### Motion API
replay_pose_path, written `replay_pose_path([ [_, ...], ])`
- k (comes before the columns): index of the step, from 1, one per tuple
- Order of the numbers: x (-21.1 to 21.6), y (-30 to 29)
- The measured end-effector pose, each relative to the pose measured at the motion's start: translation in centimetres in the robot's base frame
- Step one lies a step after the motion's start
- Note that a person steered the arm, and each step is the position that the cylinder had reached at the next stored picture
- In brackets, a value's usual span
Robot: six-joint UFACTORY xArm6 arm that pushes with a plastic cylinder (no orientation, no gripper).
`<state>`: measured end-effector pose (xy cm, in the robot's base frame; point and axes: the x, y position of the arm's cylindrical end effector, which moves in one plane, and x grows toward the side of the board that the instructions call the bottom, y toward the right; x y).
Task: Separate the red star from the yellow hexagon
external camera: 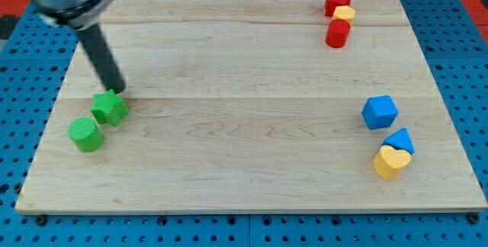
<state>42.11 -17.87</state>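
The red star [336,1] sits at the view's top right, touching the yellow hexagon [345,13] just below and to its right. A red cylinder [337,33] stands right below the hexagon, touching it. My tip [118,91] is far off at the view's left, moving at the top edge of a green star [110,108].
A green cylinder [85,134] lies below and left of the green star. At the view's right stand a blue cube [379,112], a blue triangular block [399,140] and a yellow heart [391,161]. The wooden board [244,163] lies on a blue pegboard.
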Motion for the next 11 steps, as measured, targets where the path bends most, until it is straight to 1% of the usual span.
replay_pose_path([
  [2,0.2,10.3],
  [4,0.5,34.7],
  [5,-3.9,43.0],
  [6,-10.4,46.8],
  [7,-16.7,47.0],
  [8,-18.5,43.5],
  [9,-21.0,38.2],
  [10,-20.7,29.1],
  [11,-15.2,19.2],
])
